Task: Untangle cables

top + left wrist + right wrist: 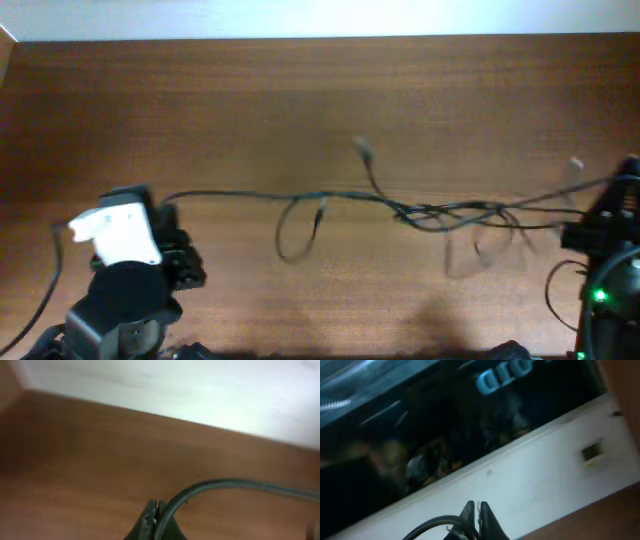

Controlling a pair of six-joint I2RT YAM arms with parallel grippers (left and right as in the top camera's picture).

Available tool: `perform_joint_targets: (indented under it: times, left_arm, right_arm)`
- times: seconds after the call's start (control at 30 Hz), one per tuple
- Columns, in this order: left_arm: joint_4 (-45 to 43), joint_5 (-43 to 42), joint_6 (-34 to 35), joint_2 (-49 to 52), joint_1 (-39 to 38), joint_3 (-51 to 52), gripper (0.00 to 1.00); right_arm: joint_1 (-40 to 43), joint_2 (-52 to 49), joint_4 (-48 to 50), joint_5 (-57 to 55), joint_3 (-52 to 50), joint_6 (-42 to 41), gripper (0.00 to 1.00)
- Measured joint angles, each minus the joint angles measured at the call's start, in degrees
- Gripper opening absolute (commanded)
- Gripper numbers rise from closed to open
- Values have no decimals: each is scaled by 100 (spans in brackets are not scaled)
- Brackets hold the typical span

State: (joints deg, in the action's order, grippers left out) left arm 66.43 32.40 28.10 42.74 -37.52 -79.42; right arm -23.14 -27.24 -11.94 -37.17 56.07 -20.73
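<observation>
The cables (330, 197) hang strung left to right in the air above the tabletop (300, 90), and the step in hand looks like a two-ended pull to draw them out. The left claw (156, 510) is pressed together on one black cord, which leaves the fingertips and curves off to the right above the wood. The right claw (476, 509) is also pressed together, with a thin dark cord arcing away to its left (its camera looks off at a dark glossy panel above a pale strip rather than down, so little of the tabletop shows there). I take both to be pinching cable ends.

From overhead, the line from the left arm runs fairly straight to a small hanging loop (293, 232) left of centre, then on to the tangle (440, 213), where several strands cross and bunch right of centre. From there, strands fan out toward the right arm at the tabletop's edge. One loose plug (362, 148) lies above the line, its tail dropping into the tangle, and a second pale end shows near the right arm.

The work seems only partly done: the cords are spread out but the tangle is not open. Pulling further apart would likely tighten it. The next move probably calls for one claw to let go, come in beside the tangle, and lift or draw out a single strand, most plausibly the one with the free plug, while the other holds its end in place.
</observation>
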Motion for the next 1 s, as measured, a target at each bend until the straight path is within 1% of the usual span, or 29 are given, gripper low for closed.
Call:
perform_joint_targets:
  times: [0.03,0.1,0.13,0.17,0.2,0.27,0.3,0.33,0.4,0.5,0.57,0.6,0.67,0.7,0.77,0.8,0.83,0.87,0.9,0.93,0.97,1.0]
  left_arm:
    - [221,619,595,-4,0,2,0]
    - [326,1379,1161,-4,0,2,0]
    - [404,1631,1250,-9,0,2,0]
    - [496,2072,1381,-11,0,2,0]
    - [501,2439,1506,-11,0,2,0]
    - [498,3171,1615,-11,0,2,0]
    - [503,3587,1655,-11,0,2,0]
    - [492,3788,1657,-13,0,2,0]
    - [481,4079,1659,9,-2,13,0]
    - [483,4247,1676,7,0,15,0]
    - [492,4297,1679,0,0,15,0]
    - [490,4328,1679,0,0,15,0]
    - [492,4332,1679,0,0,15,0]
    - [492,4332,1679,0,0,15,0]
    - [750,4454,1683,-2,0,13,0]
    - [977,4538,1696,-2,0,11,0]
    - [1078,4614,1698,-4,0,13,0]
    - [1058,4669,1700,-4,0,13,0]
    - [933,4673,1703,-4,0,13,0]
    - [691,4551,1718,-15,0,81,0]
    - [278,4301,1742,-13,7,271,0]
    - [-61,3989,1755,46,7,503,0]
  right_arm:
    - [96,35,-4,-221,0,-2,4]
    - [127,-2,-81,-868,-2,-9,4]
    - [131,-46,-83,-1091,-2,-7,4]
    - [133,-280,-125,-1565,0,-9,4]
    - [133,-520,-162,-1751,-4,-9,4]
    - [260,-1410,-142,-1934,33,-28,4]
    - [540,-2103,-138,-1816,22,-44,4]
    - [876,-2535,-157,-1412,0,-50,4]
    - [1958,-3451,-271,289,4,-221,4]
    - [3665,-4780,-348,3331,9,-402,4]
    - [4704,-5847,-433,4992,7,-573,4]
    - [5031,-6304,-452,5283,4,-632,4]
    - [5204,-6572,-442,5652,7,-664,5]
    - [5209,-6605,-463,5659,7,-678,4]
    - [5344,-6623,-1360,5086,365,-793,5]
    - [5595,-6625,-1676,4708,562,-922,12]
    - [5921,-6625,-1814,4450,645,-1108,33]
    - [6194,-6625,-1818,4575,647,-1241,67]
    - [6242,-6625,-1644,4999,658,-1200,83]
    - [6035,-6634,-1364,5720,673,-964,95]
    - [5757,-6634,-1346,5998,713,-780,97]
    - [5235,-6636,-1379,6271,769,-533,98]
